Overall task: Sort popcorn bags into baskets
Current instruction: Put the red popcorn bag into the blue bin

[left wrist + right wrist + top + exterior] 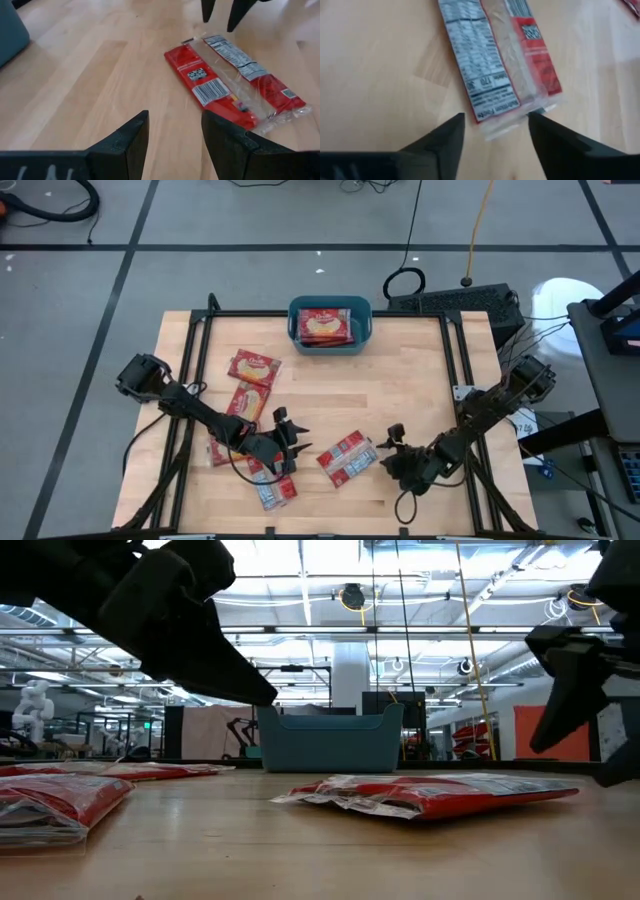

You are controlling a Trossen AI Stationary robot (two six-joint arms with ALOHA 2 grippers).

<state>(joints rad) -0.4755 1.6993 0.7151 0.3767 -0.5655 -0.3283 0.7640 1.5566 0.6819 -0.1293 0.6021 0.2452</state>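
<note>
A popcorn bag (347, 459) lies flat on the table, back side up, between my two grippers; it also shows as a red packet (235, 85) in the left wrist view. My left gripper (298, 448) (175, 135) stands open just left of it, above the wood. My right gripper (392, 440) (495, 132) is open at the bag's right end, its fingers on either side of the clear end seam (512, 124) without touching it. The teal basket (296, 330) at the far edge holds at least two bags.
Several more popcorn bags lie on the left half of the table: two label-up (253, 367) (247, 402), one under my left arm (222, 450), one near the front edge (272, 492). Bare wood stretches between the basket and the middle bag.
</note>
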